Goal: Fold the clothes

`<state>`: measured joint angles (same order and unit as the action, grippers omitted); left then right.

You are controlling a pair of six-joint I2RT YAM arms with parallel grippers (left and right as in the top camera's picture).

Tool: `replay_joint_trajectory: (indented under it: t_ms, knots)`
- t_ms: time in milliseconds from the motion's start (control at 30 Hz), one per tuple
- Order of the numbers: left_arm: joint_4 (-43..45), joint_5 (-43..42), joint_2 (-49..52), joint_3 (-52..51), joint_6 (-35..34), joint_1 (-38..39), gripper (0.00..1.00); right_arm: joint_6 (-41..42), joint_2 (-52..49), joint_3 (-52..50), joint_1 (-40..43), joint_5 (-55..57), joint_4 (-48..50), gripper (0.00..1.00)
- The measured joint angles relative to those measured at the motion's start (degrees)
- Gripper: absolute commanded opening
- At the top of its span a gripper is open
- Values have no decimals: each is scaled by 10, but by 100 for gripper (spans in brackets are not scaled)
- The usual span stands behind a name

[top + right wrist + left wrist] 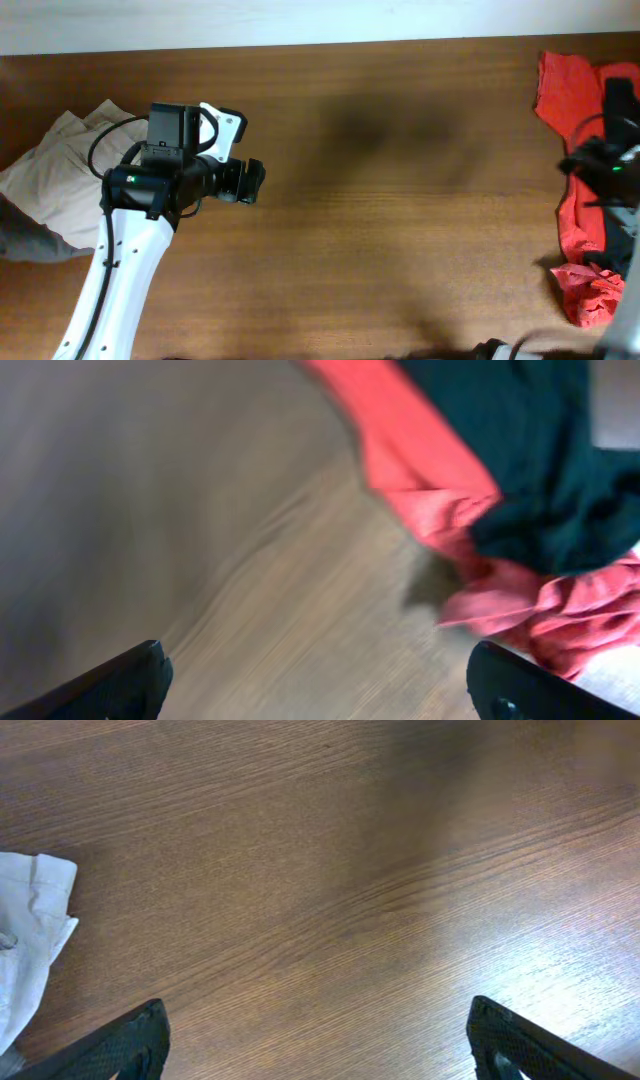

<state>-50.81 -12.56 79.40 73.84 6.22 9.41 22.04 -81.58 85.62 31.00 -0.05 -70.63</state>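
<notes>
The clothes, a black T-shirt (520,450), lie bunched on top of bright red garments (440,500) in the right wrist view; in the overhead view the shirt shows as a dark strip (618,95) at the far right edge. My right gripper (320,670) is open over bare wood just short of that pile, with nothing between its fingers. It shows in the overhead view as dark parts (592,158) over the red cloth. My left gripper (252,182) stands open over the table's left part, its fingers (130,1045) wide apart above bare wood, holding nothing.
Beige trousers (55,170) lie crumpled at the left edge, their corner (30,940) showing in the left wrist view. A grey cloth (20,240) lies below them. More red cloth (585,290) lies at the front right. The wooden table (400,220) spans the middle.
</notes>
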Motion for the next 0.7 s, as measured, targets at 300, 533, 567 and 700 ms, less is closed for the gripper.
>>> replay_joint_trajectory:
  t_ms: [300, 533, 567, 700]
  knots:
    - [2, 2, 0, 0, -1, 0, 96, 14, -150, 2, 130, -15, 60, 94]
    - [3, 4, 0, 0, -1, 0, 97, 35, -192, 2, 219, -17, 92, 94]
    - [4, 4, 0, 0, -1, 0, 96, 36, -197, 2, 229, -17, 95, 94]
    - [8, 4, 0, 0, -1, 0, 97, 37, -224, 2, 251, -9, 115, 94]
